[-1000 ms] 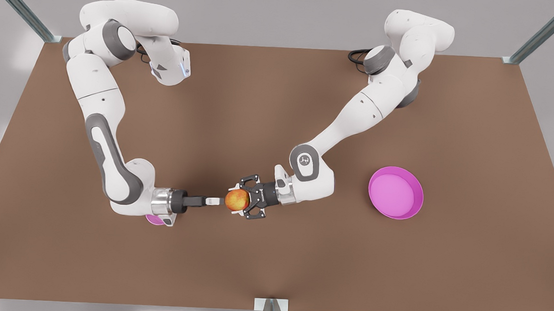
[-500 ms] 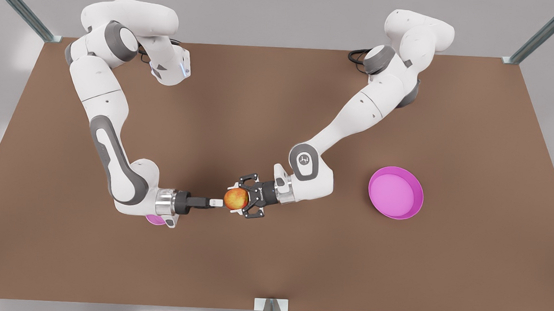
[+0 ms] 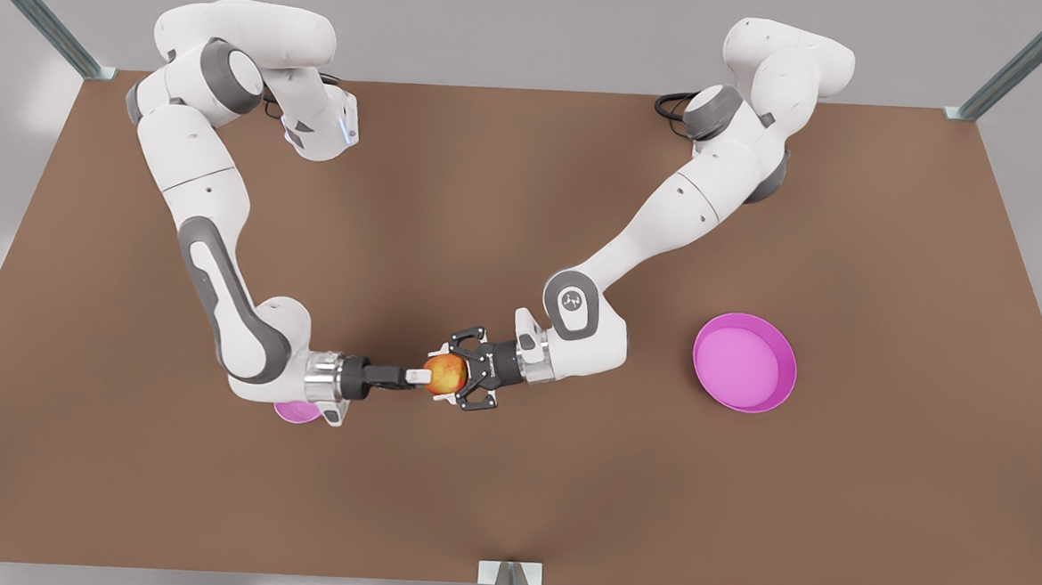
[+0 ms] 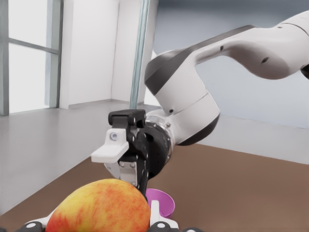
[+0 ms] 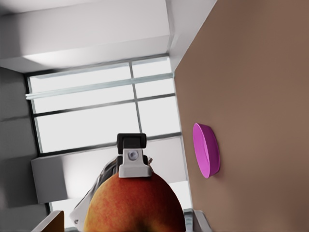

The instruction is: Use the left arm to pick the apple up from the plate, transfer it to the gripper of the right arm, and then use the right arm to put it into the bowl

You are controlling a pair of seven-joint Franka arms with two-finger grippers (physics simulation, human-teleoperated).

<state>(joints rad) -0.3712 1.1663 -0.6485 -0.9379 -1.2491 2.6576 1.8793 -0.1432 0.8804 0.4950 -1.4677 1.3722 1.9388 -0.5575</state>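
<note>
1. Closed in since a second ago: right gripper [image 3: 414, 377], now close to the apple [image 3: 450, 373], its fingers starting to go around it.
2. Clamped on the apple's two sides: left gripper [image 3: 443, 378], keeping the fruit off the bench [image 3: 526, 195] with one face left free, likely so the partner can take it.
3. The right gripper's fingers stand apart.
4. Farther out: bowl [image 3: 293, 413] tucked beneath the right wrist, handy for the drop; plate [image 3: 788, 378] well apart behind the left arm, bare.
</note>
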